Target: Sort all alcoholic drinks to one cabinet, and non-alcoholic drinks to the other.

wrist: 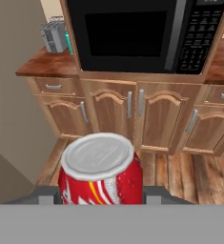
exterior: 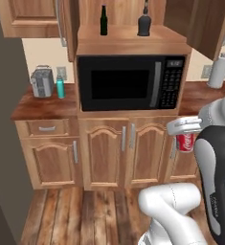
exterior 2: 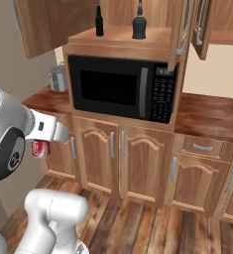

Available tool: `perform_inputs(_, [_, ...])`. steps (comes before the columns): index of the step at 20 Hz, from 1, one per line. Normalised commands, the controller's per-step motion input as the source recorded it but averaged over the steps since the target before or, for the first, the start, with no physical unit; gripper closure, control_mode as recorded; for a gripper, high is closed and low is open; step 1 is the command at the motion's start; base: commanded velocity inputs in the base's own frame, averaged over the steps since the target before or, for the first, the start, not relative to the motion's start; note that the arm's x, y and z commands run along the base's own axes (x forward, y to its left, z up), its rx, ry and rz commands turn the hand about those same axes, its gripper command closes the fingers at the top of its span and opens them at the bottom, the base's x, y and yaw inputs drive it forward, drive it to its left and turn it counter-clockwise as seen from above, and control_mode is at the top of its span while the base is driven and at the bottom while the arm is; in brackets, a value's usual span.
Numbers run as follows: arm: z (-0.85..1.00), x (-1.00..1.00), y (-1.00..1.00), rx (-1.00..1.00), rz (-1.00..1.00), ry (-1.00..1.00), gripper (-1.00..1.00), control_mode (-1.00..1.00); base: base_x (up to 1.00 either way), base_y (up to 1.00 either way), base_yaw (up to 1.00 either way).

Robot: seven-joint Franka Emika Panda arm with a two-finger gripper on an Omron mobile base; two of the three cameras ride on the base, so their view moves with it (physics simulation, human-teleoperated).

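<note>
Kitchen, microwave (exterior: 132, 83), wooden cabinets (exterior: 118, 150), toaster (exterior: 42, 82)

I see a black microwave (exterior: 132, 83) built in below an open wooden shelf (exterior: 130, 36). On the countertop (exterior: 42, 106) to its left stands a grey toaster (exterior: 42, 82). A white paper-towel roll (exterior: 218, 71) stands at the right. Plank floor (exterior: 85, 215) runs below the lower cabinet doors (exterior: 118, 153).

Both base views flank the microwave (exterior: 132, 82); hand view faces it from lower.
</note>
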Motion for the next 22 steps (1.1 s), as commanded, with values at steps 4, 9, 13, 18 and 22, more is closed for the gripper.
perform_inputs(4, [0.00,0.00,0.00,0.00,0.00,0.00,1.00,1.00,0.13,-0.99,0.00])
perform_inputs(9, [0.00,0.00,0.00,0.00,0.00,0.00,1.00,1.00,0.18,-0.70,0.00])
perform_inputs(13, [0.00,0.00,0.00,0.00,0.00,0.00,1.00,1.00,0.96,-0.15,0.00])
perform_inputs(18, [0.00,0.00,0.00,0.00,0.00,0.00,1.00,1.00,0.87,-0.12,0.00])
perform_inputs(22, [0.00,0.00,0.00,0.00,0.00,0.00,1.00,1.00,0.14,-0.39,0.00])
